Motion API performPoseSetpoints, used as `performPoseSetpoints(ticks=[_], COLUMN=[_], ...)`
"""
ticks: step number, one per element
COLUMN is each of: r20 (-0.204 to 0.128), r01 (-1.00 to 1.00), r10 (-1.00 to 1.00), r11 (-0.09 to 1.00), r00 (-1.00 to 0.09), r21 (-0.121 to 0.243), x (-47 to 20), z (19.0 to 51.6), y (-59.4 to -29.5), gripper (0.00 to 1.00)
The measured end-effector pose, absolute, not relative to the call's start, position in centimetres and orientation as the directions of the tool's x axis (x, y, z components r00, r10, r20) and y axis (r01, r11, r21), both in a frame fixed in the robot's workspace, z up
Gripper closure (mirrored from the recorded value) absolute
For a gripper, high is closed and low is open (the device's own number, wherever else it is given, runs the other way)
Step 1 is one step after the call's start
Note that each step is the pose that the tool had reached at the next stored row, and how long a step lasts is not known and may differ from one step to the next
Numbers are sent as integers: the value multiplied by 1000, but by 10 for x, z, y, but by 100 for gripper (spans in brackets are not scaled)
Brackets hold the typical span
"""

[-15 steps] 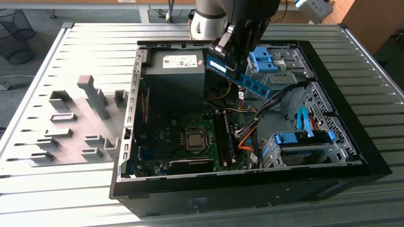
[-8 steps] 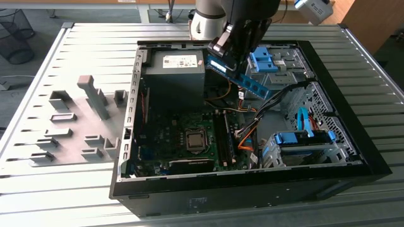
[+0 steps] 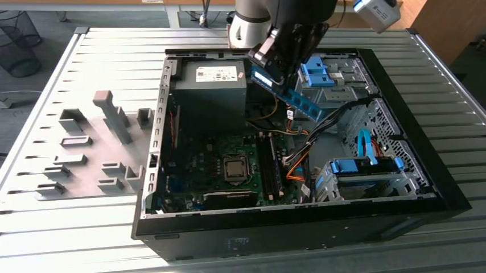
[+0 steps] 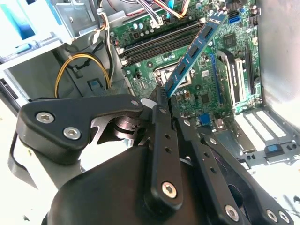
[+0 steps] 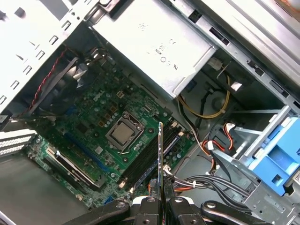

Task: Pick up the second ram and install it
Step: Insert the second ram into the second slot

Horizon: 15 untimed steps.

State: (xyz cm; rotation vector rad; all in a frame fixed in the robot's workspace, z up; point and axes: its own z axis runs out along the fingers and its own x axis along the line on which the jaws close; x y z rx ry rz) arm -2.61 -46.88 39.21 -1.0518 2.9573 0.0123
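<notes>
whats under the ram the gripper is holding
The open case: motherboard, its CPU socket and the dark memory slots. The gripper, shut on the ram, hides whatever lies beneath its fingers.

A robotics lab or workshop — slatted metal bench (image 3: 114, 62), opened computer case (image 3: 266, 242), wire wastebasket (image 3: 17, 42).

No text can be read with certainty. A white label (image 3: 216, 73) on the power supply (image 3: 209, 96) carries print too small to read; the stamped marks (image 5: 164, 49) on its metal housing are also unclear.
</notes>
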Motion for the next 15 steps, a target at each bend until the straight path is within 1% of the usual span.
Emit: performPoseSetpoints(ticks=[5,15], r20=[-5,-5], r01=[-602,-599], r10=[-602,-599], r11=[799,800], r00=[-799,-800], r21=[6,6], x=[-26,-26], z=[392,392], y=[-469,-469], gripper=[86,86])
